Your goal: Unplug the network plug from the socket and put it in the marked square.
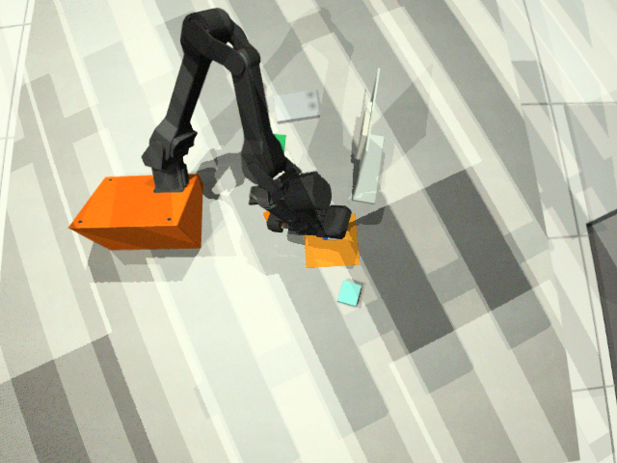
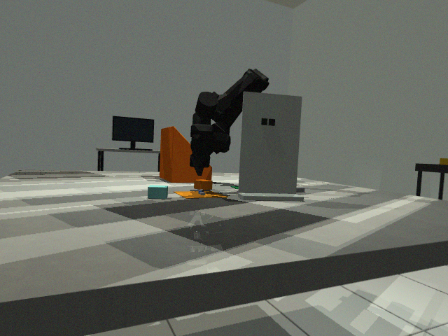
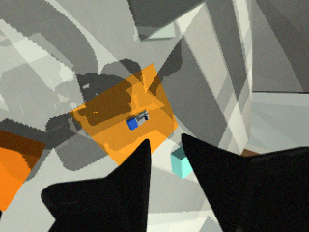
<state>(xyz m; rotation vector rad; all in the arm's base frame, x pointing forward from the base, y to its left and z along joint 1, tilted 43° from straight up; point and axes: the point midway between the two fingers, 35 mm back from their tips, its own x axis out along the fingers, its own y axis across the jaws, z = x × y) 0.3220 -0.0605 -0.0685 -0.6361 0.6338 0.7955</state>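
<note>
plug (image 3: 137,120): lies free inside orange square (image 3: 108,135) on bench, its goal spot | tool (image 3: 165,145): part-spread, pinching nothing, raised over plug so nothing touches | panel (image 2: 269,144): socket vacated

plug (image 3: 137,120) on orange square (image 3: 108,127), end effector (image 3: 165,144) parted
</note>
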